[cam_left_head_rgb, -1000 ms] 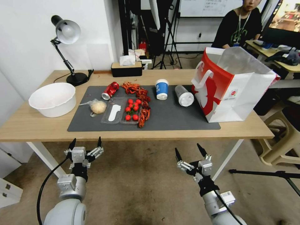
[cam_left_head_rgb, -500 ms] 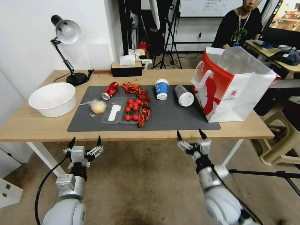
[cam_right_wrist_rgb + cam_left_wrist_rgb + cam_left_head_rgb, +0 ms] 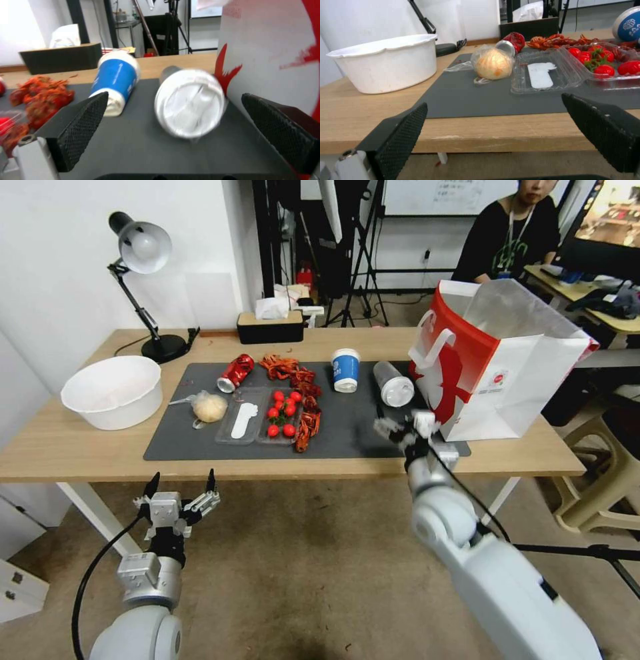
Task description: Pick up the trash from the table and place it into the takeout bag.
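Note:
On the table [image 3: 80,447], a clear lidded cup [image 3: 393,383] lies on its side on the dark mat [image 3: 373,440], right beside the white-and-red takeout bag [image 3: 493,360]. My right gripper [image 3: 402,421] hovers open over the mat just in front of that cup [image 3: 190,102], lid facing it, the bag [image 3: 273,57] close alongside. A blue-and-white paper cup [image 3: 345,370] lies on its side to the cup's left. Further left lie a dented red can [image 3: 235,373], a wrapped beige lump [image 3: 209,407] and red shell leftovers [image 3: 293,373]. My left gripper [image 3: 180,488] waits open below the table's front edge.
A pale bowl [image 3: 113,392] sits at the table's left end, with a desk lamp [image 3: 143,247] and a tissue box [image 3: 270,327] behind. A clear tray of cherry tomatoes [image 3: 280,415] lies mid-mat. A beige stool [image 3: 600,480] stands to the right.
My right arm has reached forward over the mat toward the lidded cup. The left arm has stayed put.

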Controlling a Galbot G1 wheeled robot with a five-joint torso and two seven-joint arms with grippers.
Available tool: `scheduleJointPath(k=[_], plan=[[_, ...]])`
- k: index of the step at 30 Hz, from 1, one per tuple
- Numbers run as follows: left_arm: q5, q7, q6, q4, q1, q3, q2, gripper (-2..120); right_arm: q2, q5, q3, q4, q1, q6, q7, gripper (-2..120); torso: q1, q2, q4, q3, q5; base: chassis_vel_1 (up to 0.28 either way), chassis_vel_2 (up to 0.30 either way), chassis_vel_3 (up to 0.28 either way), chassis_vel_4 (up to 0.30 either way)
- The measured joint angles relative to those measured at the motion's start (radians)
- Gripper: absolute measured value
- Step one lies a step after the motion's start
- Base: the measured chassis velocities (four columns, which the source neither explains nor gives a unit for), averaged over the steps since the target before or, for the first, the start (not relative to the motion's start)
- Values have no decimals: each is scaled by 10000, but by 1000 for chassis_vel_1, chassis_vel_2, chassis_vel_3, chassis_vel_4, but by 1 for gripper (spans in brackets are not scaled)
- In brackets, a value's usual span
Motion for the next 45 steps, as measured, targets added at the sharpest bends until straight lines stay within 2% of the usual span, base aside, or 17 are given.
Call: scheduleJointPath(k=[6, 17, 26, 40, 44, 45], plan=[[31, -4, -40, 96, -30, -6, -70, 100, 56, 374, -285, -668, 789, -501, 477, 100, 0, 0, -2, -1, 3, 0, 0, 0, 0], [32, -15, -83, 192, -73, -26, -82, 100, 267, 444, -564, -1589, 1540, -685, 700, 100, 0, -1, -3, -1, 2, 0, 0, 0, 0], [24, -19, -163, 232, -85, -30, -75, 100, 353, 670, -778, -2301, 1928, -635, 598, 100, 0, 0, -2, -1, 1, 0, 0, 0, 0], [7, -26, -227, 258, -71, -47, -67, 100, 554, 666, -909, -2751, 2151, -472, 485, 100, 0, -1, -1, -2, 2, 0, 0, 0, 0], [8, -28, -242, 263, -66, -47, -75, 100, 597, 650, -932, -2877, 2230, -443, 473, 94, 0, 0, -1, -2, 1, 0, 0, 0, 0], [8, -28, -259, 266, -59, -47, -77, 100, 620, 644, -941, -2951, 2276, -429, 471, 89, -1, 0, -1, -2, 2, 0, 0, 0, 0]])
